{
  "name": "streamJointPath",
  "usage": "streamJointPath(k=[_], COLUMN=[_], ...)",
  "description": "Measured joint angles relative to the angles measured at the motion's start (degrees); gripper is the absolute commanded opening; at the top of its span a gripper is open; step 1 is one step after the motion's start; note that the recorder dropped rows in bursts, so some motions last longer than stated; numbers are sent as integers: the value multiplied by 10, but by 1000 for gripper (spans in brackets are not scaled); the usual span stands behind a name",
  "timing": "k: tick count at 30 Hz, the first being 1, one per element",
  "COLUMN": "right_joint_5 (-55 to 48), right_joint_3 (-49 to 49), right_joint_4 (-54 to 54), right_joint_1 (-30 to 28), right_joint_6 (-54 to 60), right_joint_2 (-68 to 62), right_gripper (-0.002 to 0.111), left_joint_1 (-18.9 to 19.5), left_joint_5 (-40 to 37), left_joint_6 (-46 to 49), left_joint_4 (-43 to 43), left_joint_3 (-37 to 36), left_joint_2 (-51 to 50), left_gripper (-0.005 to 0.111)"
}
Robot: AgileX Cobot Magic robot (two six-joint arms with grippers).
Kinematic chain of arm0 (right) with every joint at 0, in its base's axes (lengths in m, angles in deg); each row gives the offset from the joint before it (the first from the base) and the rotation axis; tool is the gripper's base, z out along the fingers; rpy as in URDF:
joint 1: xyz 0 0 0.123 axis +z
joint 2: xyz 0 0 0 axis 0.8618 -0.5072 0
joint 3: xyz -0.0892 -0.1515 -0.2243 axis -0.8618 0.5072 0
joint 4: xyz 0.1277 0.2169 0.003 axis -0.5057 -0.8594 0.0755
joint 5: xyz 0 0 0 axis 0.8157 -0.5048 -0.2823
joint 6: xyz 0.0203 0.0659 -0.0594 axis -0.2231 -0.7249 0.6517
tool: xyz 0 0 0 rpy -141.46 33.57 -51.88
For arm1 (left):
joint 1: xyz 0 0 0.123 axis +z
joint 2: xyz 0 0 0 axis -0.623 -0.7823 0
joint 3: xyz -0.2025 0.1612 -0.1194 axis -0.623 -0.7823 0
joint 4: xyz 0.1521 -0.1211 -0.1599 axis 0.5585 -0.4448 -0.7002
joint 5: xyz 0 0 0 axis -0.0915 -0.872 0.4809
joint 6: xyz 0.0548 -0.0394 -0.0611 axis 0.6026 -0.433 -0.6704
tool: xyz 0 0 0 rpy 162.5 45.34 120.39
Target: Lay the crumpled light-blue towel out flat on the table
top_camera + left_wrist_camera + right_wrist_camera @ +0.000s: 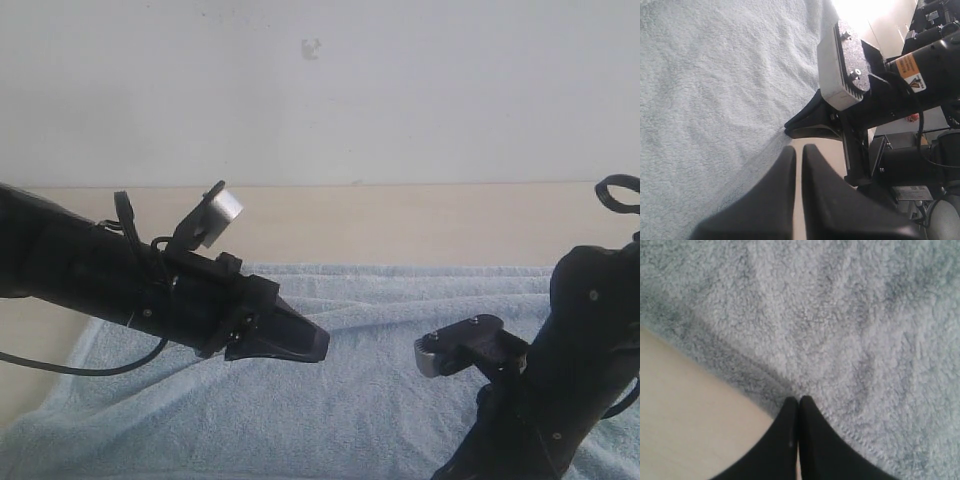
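Towel (pixel 380 400) lies mostly flat on the counter (pixel 400 225). In the exterior view it covers the lower half, from 9 through 6 to 3 o'clock. Shallow folds cross its middle, and the far edge is roughly straight. Bare counter shows beyond it toward 12 and beside its edge at 9.

Left gripper (pixel 322 345): its arm extends from 9, tips near centre above the towel and pointing toward 3. The jaws are almost together with only a thin slit, nothing in it.

Right gripper (pixel 799 401): jaws are pressed together, tips right at the stitched hem (pixel 745 367) where towel meets bare counter. Can't tell if fabric is pinched. In the exterior view the right arm (pixel 580 370) stands at 4 to 5 o'clock and that gripper's tips are out of frame below.

White wall (pixel 320 90) at 12.
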Motion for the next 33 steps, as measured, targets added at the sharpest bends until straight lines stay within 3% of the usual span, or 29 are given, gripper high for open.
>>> streamJointPath(k=[10,33], right_joint_5=[60,34], right_joint_3=[0,0], right_joint_4=[53,43], right_joint_1=[0,0], right_joint_6=[-32,1], right_joint_2=[-1,-2], right_gripper=[0,0], left_joint_1=[0,0], left_joint_5=[0,0], left_joint_6=[0,1], left_joint_4=[0,0], left_joint_3=[0,0], left_joint_2=[0,0], left_gripper=[4,4])
